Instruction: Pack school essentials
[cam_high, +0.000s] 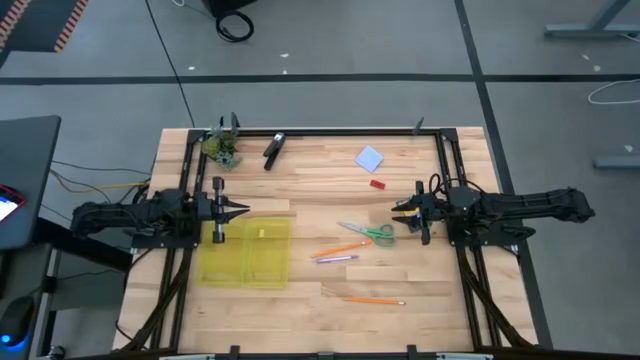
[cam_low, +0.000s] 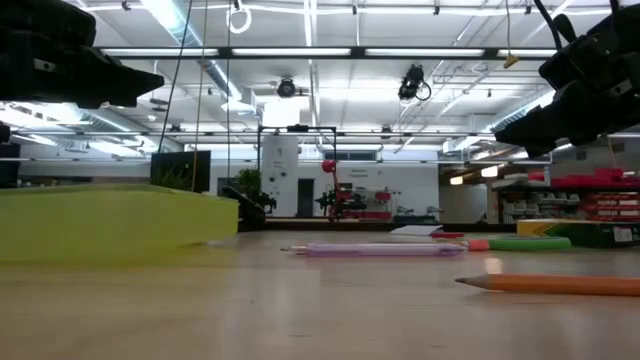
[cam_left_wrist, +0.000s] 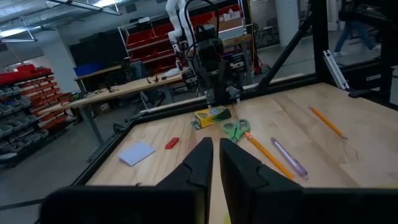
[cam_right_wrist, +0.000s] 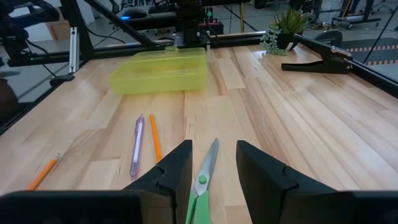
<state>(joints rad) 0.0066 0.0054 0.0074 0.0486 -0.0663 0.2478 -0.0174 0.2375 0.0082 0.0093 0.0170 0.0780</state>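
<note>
My left gripper (cam_high: 246, 210) hangs shut above the far edge of a clear yellow box (cam_high: 247, 250), which lies flat on the table. My right gripper (cam_high: 397, 210) is open and raised over the table. The green-handled scissors (cam_right_wrist: 205, 180) lie flat below and ahead of its fingers. The yellow crayon box (cam_left_wrist: 211, 116) lies under the right arm. An orange pencil (cam_high: 340, 248) and the purple pen (cam_high: 338, 259) lie side by side mid-table. A second pencil (cam_high: 377, 300) lies nearer the front edge. The red eraser (cam_high: 377, 184) and the pale blue notepad (cam_high: 369, 158) lie toward the far edge.
A black oblong tool (cam_high: 273, 150) and a green leafy clump (cam_high: 222, 148) sit by the far left corner. A black frame rail (cam_high: 330, 131) runs around the table's edges. Bare wood shows between the yellow box and the pencils.
</note>
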